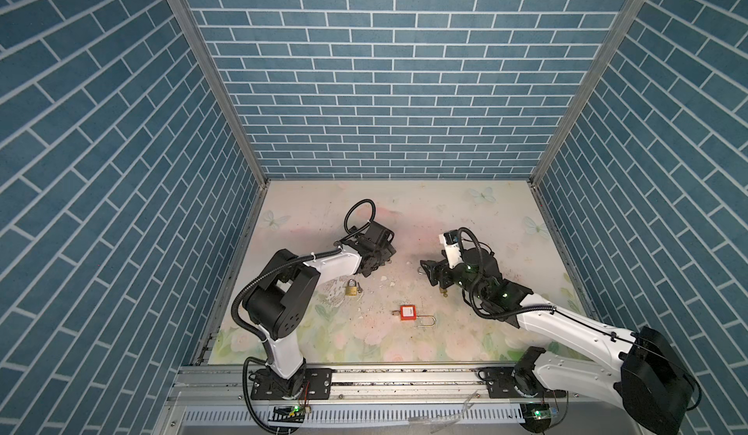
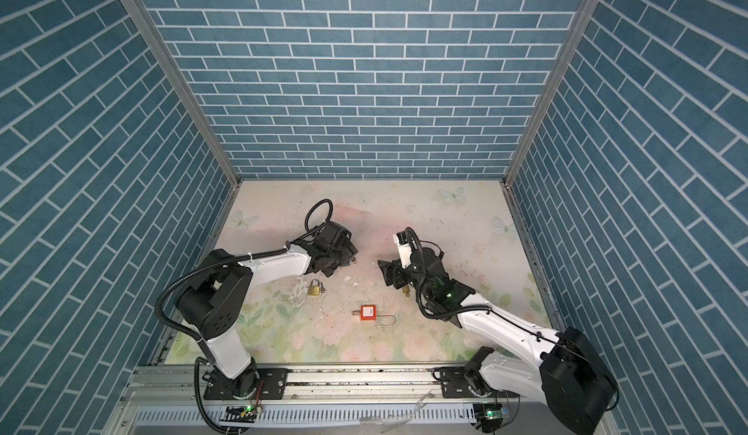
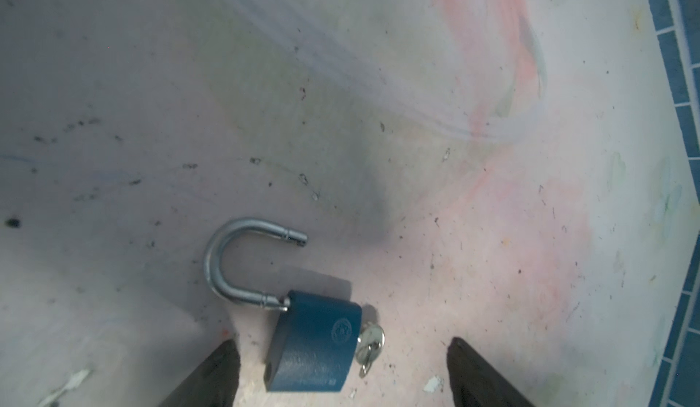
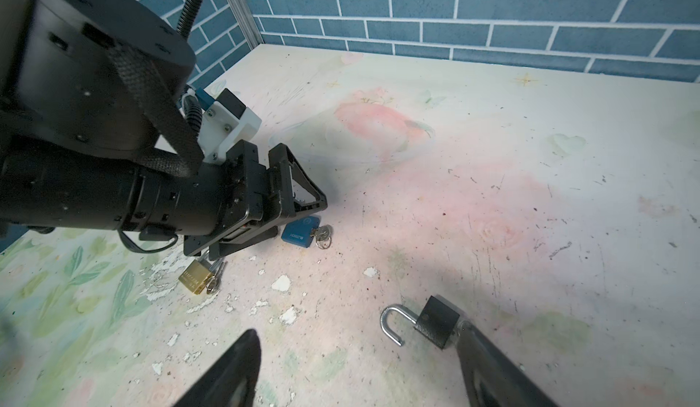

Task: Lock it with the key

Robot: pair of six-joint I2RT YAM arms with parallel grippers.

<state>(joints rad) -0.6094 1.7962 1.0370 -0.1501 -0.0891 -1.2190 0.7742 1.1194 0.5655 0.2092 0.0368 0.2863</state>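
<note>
Standing wide, the left end effector (image 3: pixel 340 342) is over the blue padlock (image 3: pixel 314 344) on the bench (image 3: pixel 492 215), key (image 3: pixel 371 342) inserted, shackle open. The right end effector (image 4: pixel 355 329) is wide too, beside a black padlock (image 4: pixel 435 321).

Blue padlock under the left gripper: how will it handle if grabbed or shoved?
The blue padlock looks solid, so likely heavy for its size and rigid. Its open shackle may pivot when lifted. Lying flat, it should slide, not roll; the inserted key could snag.
</note>
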